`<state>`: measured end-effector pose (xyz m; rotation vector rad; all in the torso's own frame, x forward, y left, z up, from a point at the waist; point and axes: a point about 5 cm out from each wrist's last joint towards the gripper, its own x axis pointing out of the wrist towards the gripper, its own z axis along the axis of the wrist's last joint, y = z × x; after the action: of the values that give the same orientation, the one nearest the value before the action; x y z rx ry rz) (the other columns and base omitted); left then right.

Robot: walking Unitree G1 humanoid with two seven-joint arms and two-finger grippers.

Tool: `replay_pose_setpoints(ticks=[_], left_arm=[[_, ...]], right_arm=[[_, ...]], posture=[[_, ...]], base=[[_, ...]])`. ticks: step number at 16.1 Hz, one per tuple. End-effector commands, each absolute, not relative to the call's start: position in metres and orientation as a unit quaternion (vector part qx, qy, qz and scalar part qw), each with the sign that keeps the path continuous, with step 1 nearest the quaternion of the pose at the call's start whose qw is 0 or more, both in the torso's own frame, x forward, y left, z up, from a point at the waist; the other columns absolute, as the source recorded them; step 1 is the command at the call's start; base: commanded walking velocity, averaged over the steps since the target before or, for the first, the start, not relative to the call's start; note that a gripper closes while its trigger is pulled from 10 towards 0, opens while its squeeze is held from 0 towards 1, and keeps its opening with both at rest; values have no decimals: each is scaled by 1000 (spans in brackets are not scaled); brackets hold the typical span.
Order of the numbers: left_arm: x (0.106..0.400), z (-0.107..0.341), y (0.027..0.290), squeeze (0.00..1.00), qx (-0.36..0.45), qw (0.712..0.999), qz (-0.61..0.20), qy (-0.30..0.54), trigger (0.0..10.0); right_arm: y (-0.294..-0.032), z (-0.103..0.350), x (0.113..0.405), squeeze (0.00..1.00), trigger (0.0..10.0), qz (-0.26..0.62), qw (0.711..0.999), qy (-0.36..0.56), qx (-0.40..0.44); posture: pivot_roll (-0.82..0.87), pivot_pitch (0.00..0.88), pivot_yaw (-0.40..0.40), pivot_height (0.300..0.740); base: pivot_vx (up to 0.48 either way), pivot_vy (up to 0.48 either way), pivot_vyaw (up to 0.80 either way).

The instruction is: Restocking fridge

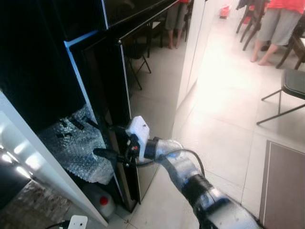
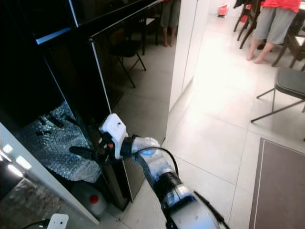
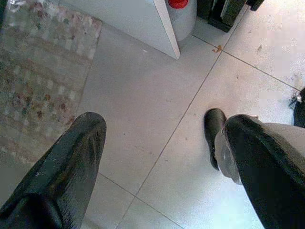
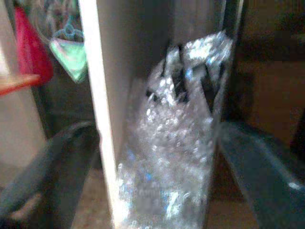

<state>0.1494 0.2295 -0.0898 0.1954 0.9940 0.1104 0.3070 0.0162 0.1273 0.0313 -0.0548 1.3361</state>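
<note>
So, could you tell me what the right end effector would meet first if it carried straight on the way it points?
Most likely the bubble wrap beside the black fridge: the open right end effector points straight at it. Depth is unclear.

bubble wrap blocking gap, door edge beside

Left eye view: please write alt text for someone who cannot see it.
The robot's right gripper reaches, fingers apart, toward the edge of a tall black fridge, beside crumpled bubble wrap. A red-capped jug stands on the pale tiled floor below.
</note>
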Motion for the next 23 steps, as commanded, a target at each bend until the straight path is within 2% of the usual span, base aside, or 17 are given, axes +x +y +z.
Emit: replay_pose_setpoints(ticks=[1,5,7,9,11,12,13,14,16,18,21,23], left_arm=[[143,-92,231,0,94,867,56,486,10000],[141,-93,231,0,93,866,57,488,10000],[141,-93,230,0,94,866,58,487,10000],[140,-93,230,0,93,866,63,487,10000],[140,-93,230,0,95,865,63,488,10000],[140,-93,230,0,96,865,64,489,10000],[140,-93,230,0,96,865,64,489,10000],[140,-93,231,0,96,864,65,489,10000],[139,-93,232,0,97,864,65,489,10000],[138,-93,234,0,98,864,66,489,10000],[137,-93,236,0,101,864,68,489,10000],[137,-93,236,0,102,864,68,489,10000]], right_arm=[[23,121,291,0,10000,627,777,-31,36],[-19,120,270,0,10000,623,781,-35,40],[-53,104,256,0,10000,619,785,4,25],[-130,76,273,0,10000,460,880,50,112],[-183,36,271,0,10000,304,932,120,157],[-204,10,260,0,10000,219,946,178,163],[-212,-8,249,0,10000,168,947,224,157],[-217,-37,222,0,10000,111,933,308,148],[-209,-66,190,0,10000,68,907,390,141],[-202,-91,155,0,10000,20,872,479,96],[-197,-96,150,0,10000,-14,866,492,89],[-192,-96,151,0,10000,-15,867,491,86]], posture=[[38,0,10,740],[28,0,7,740],[32,0,0,740],[25,0,-7,740],[23,0,-6,740],[24,0,-4,740],[27,0,-2,740],[29,0,2,740],[33,0,8,740],[52,0,13,740],[57,0,21,740],[61,0,22,740]], base=[[0,0,0],[0,0,0],[0,0,0],[0,0,0],[0,0,0],[0,0,0],[0,0,0],[0,0,0],[0,0,0],[0,0,0],[0,0,0],[0,0,794]])
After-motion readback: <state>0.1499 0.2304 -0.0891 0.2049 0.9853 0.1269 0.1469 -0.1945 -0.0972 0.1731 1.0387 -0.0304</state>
